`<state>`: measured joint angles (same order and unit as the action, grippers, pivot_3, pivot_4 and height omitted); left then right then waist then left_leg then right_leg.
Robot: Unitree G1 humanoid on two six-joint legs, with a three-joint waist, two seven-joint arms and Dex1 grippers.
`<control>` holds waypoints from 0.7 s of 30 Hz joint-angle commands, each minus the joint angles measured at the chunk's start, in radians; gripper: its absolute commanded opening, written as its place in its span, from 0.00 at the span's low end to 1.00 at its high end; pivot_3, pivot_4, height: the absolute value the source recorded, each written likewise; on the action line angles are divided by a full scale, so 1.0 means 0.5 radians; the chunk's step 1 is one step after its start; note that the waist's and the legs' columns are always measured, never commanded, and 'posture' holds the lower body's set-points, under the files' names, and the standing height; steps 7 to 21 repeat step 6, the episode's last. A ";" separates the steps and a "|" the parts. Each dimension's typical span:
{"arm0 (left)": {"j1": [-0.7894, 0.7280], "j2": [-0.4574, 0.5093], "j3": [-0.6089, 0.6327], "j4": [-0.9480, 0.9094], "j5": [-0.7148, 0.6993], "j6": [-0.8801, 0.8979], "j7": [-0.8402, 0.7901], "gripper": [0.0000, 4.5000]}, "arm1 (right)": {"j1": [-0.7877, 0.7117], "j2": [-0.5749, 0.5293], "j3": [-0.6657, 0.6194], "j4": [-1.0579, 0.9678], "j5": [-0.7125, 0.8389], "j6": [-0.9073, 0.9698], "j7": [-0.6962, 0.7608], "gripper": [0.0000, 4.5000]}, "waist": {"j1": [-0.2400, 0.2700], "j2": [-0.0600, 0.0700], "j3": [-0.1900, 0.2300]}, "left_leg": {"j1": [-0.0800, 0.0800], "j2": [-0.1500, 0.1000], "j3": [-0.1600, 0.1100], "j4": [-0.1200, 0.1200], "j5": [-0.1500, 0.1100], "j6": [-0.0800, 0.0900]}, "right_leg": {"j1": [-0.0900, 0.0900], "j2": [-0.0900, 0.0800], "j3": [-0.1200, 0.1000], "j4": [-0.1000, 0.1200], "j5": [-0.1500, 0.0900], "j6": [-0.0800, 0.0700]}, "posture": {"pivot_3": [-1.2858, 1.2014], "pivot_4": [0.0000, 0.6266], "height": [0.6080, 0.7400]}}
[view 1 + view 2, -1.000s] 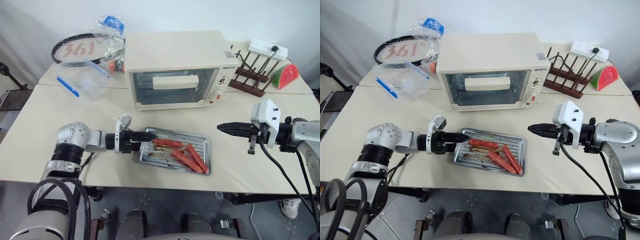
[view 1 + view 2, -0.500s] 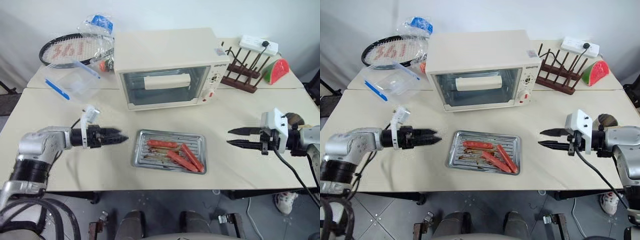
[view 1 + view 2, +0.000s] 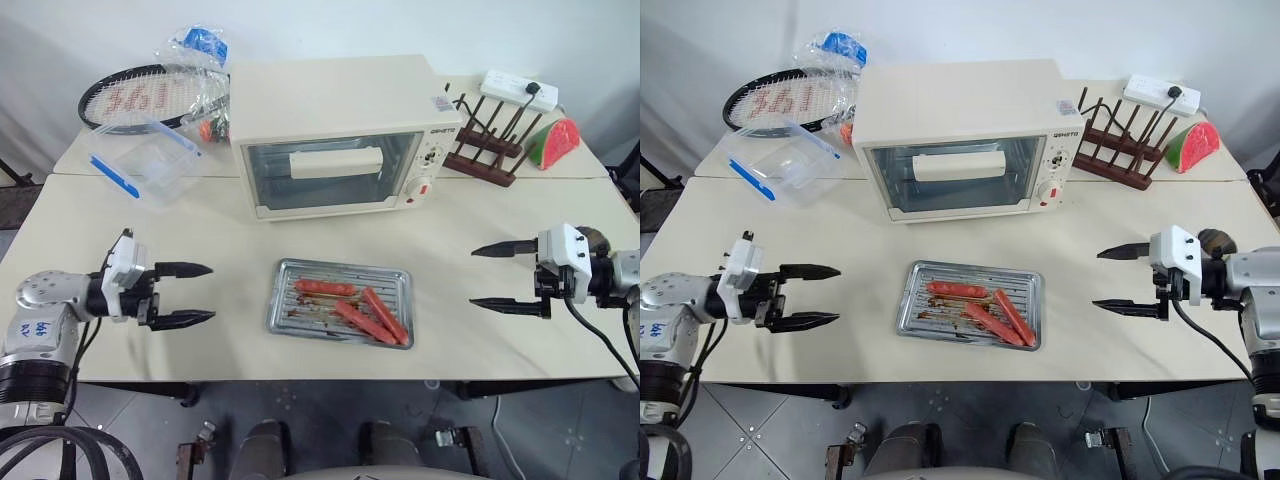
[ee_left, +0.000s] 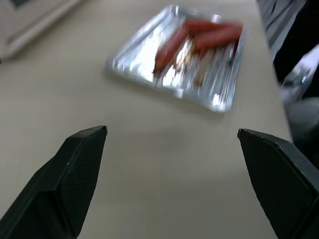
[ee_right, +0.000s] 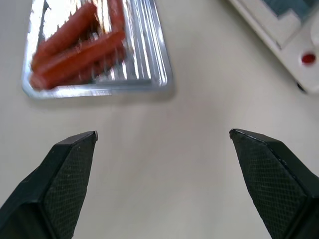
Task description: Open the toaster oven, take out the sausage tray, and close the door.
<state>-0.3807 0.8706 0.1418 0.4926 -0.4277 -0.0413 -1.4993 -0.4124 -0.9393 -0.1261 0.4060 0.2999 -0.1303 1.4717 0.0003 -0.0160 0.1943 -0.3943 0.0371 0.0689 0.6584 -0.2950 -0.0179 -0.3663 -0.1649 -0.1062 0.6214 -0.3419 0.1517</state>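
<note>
The cream toaster oven (image 3: 335, 130) stands at the back of the table, its glass door (image 3: 330, 175) shut with the bar handle across it. In front of it the silvery sausage tray (image 3: 340, 302) lies flat on the table with three reddish sausages (image 3: 350, 300). My left gripper (image 3: 195, 293) hovers open to the left of the tray, well apart from it and empty. My right gripper (image 3: 482, 276) hovers open to the tray's right, also empty. Both wrist views look over the tray (image 4: 177, 55) (image 5: 94, 47) past wide-spread fingers.
A clear plastic box with blue clips (image 3: 145, 160), a racket (image 3: 150, 95) and a plastic bag (image 3: 195, 50) lie at the back left. A wooden rack (image 3: 490, 150), a power strip (image 3: 515, 88) and a watermelon slice (image 3: 555, 140) sit at the back right.
My left gripper has drawn away from the tray's left edge towards the left and rolled over. My right gripper has gone from shut to open and moved right. The camera view shifted slightly.
</note>
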 commanded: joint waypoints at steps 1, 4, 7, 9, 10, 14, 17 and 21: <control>-0.006 0.010 0.070 0.004 -0.010 -0.019 0.011 1.00 | 0.109 -0.041 -0.156 -0.048 0.025 -0.007 -0.156 0.99 | 0.002 0.000 0.000 | -0.003 0.000 0.000 0.001 0.000 0.000 | -0.002 0.000 0.000 0.000 0.000 0.000 | 0.52 0.24 1.00; -0.018 -0.009 0.080 0.016 -0.023 -0.003 0.008 1.00 | 0.203 -0.032 -0.255 -0.121 0.079 0.070 -0.288 0.99 | -0.002 0.000 0.000 | -0.014 0.000 0.000 0.008 0.000 0.000 | -0.013 0.000 0.000 0.007 0.000 0.000 | 0.52 0.24 1.00; -0.025 -0.002 0.063 0.038 0.017 -0.006 0.029 1.00 | 0.242 -0.027 -0.287 -0.147 0.068 0.086 -0.366 0.99 | -0.002 0.000 0.000 | -0.015 0.001 0.000 0.009 0.000 0.000 | -0.015 0.000 0.000 0.010 0.000 0.000 | 0.52 0.24 1.00; -0.025 -0.002 0.063 0.038 0.017 -0.006 0.029 1.00 | 0.242 -0.027 -0.287 -0.147 0.068 0.086 -0.366 0.99 | -0.002 0.000 0.000 | -0.015 0.001 0.000 0.009 0.000 0.000 | -0.015 0.000 0.000 0.010 0.000 0.000 | 0.52 0.24 1.00; -0.025 -0.002 0.063 0.038 0.017 -0.006 0.029 1.00 | 0.242 -0.027 -0.287 -0.147 0.068 0.086 -0.366 0.99 | -0.002 0.000 0.000 | -0.015 0.001 0.000 0.009 0.000 0.000 | -0.015 0.000 0.000 0.010 0.000 0.000 | 0.52 0.24 1.00; -0.025 -0.002 0.063 0.038 0.017 -0.006 0.029 1.00 | 0.242 -0.027 -0.287 -0.147 0.068 0.086 -0.366 0.99 | -0.002 0.000 0.000 | -0.015 0.001 0.000 0.009 0.000 0.000 | -0.015 0.000 0.000 0.010 0.000 0.000 | 0.52 0.24 1.00; -0.025 -0.002 0.063 0.038 0.017 -0.006 0.029 1.00 | 0.242 -0.027 -0.287 -0.147 0.068 0.086 -0.366 0.99 | -0.002 0.000 0.000 | -0.015 0.001 0.000 0.009 0.000 0.000 | -0.015 0.000 0.000 0.010 0.000 0.000 | 0.52 0.24 1.00; -0.025 -0.002 0.063 0.038 0.017 -0.006 0.029 1.00 | 0.242 -0.027 -0.287 -0.147 0.068 0.086 -0.366 0.99 | -0.002 0.000 0.000 | -0.015 0.001 0.000 0.009 0.000 0.000 | -0.015 0.000 0.000 0.010 0.000 0.000 | 0.52 0.24 1.00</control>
